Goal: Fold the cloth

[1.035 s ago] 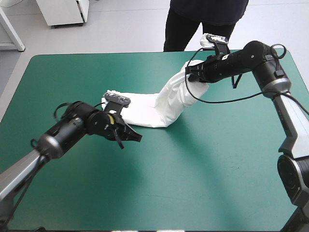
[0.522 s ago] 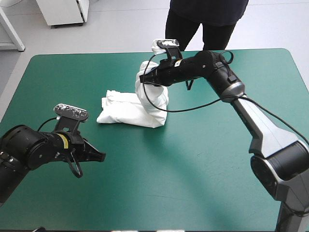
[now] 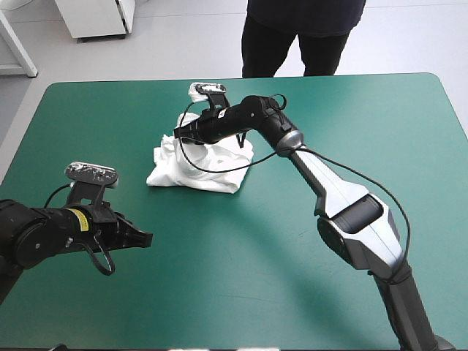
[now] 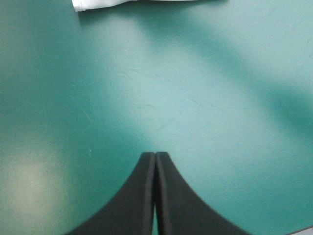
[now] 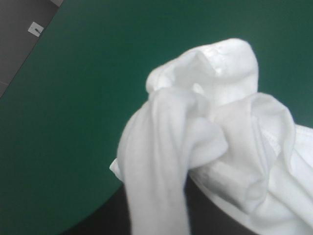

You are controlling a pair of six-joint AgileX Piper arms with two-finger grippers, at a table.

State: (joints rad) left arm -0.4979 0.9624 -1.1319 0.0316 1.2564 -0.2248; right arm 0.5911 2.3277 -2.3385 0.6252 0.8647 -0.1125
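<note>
White T-shirt (image 3: 191, 175) lies bundled on the teal-green desk (image 3: 395, 117), left of centre. I see my right pincer (image 3: 180, 134) above it pinching a raised fold; my left pincer (image 4: 155, 156) is pressed together over bare desk nearby.

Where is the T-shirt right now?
In the high view the T-shirt lies bundled left of centre, its top held by the right end effector.

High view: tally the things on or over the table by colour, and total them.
White: 1, the T-shirt
Black: 2, the left gripper and the right gripper
Total: 3
</note>
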